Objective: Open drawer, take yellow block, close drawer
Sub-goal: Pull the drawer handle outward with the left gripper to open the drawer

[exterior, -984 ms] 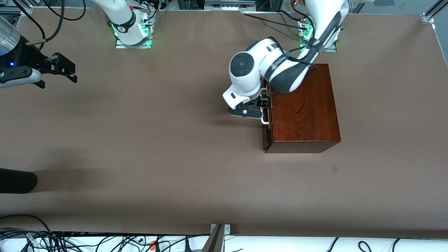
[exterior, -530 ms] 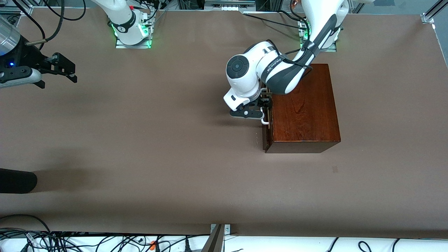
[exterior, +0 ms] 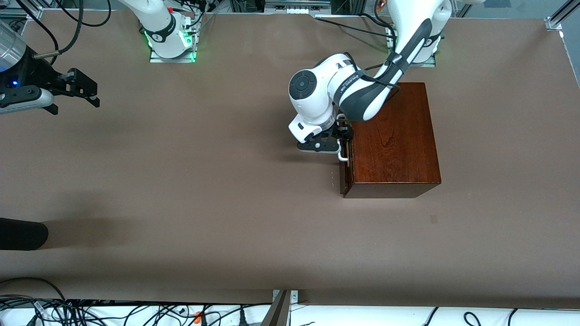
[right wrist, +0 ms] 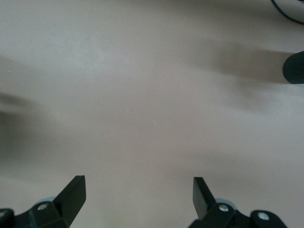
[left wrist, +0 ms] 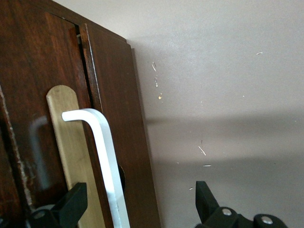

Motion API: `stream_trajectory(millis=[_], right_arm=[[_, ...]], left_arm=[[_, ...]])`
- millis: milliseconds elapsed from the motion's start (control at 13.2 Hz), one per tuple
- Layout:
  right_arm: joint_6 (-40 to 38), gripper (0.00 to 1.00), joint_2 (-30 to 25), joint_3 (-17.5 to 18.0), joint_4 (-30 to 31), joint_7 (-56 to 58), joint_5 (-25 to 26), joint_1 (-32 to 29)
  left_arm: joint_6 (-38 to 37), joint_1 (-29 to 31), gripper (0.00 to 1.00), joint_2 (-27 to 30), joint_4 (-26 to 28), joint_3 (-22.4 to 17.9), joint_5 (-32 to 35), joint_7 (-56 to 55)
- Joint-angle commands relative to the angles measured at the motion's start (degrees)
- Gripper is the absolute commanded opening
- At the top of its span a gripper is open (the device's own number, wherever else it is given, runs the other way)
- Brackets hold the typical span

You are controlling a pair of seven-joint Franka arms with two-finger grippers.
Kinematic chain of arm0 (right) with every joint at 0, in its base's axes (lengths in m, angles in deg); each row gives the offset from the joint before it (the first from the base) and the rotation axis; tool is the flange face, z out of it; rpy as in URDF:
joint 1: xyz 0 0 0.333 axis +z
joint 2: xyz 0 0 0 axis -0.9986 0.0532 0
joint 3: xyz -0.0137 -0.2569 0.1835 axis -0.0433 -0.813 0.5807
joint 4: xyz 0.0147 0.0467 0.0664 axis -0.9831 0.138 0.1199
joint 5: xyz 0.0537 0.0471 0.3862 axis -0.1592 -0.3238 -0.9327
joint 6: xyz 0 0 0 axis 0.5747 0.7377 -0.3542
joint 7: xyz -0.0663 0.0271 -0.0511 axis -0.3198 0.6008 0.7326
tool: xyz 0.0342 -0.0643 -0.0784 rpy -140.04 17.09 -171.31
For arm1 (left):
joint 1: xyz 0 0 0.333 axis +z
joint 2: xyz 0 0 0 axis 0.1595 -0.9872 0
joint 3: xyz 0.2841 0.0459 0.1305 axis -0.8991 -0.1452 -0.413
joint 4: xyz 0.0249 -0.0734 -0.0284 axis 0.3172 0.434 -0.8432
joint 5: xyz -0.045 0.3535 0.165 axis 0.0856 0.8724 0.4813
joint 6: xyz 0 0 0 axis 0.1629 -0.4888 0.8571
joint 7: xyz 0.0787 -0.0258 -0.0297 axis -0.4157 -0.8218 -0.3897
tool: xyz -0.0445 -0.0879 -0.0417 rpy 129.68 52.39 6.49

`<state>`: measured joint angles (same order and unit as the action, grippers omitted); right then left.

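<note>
white drawer handle (left wrist: 107, 156) between spread fingers of the open left tool (left wrist: 140, 204)

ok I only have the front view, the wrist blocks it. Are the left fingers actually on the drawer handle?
Observer: Not clamped. In the left wrist view the left gripper is open, and the white handle stands between its fingers, close to one of them.
Operator: Drawer out at all?
Observer: Can't tell if it has cracked open. No pale interior shows around the drawer in the wrist view, and no yellow block shows in any view.
Operator: And the right arm?
Observer: Waiting. The right wrist view shows the right gripper open over bare table, with nothing between the fingers.
</note>
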<state>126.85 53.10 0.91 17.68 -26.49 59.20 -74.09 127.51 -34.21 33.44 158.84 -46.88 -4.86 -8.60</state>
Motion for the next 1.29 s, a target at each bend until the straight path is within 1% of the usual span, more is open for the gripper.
stream_trajectory(millis=[0,303,1059,1211], right_arm=[[-0.35,1.00,0.52,0.18,-1.40,-0.15,-0.46,-0.56],[-0.35,1.00,0.52,0.27,-1.40,-0.24,-0.46,-0.56],[-0.35,1.00,0.52,0.27,-1.40,-0.15,-0.46,-0.56],[-0.35,1.00,0.52,0.27,-1.40,-0.15,-0.46,-0.56]], left_arm=[[0.01,0.34,1.00,-2.11,0.59,-0.35,1.85,-0.82],[0.27,-1.15,1.00,-2.29,0.42,-0.35,1.85,-2.65],[0.09,-1.16,1.00,-2.38,0.50,-0.44,1.94,-2.75],[0.62,-1.25,1.00,-3.17,0.07,-0.36,2.03,-2.84]])
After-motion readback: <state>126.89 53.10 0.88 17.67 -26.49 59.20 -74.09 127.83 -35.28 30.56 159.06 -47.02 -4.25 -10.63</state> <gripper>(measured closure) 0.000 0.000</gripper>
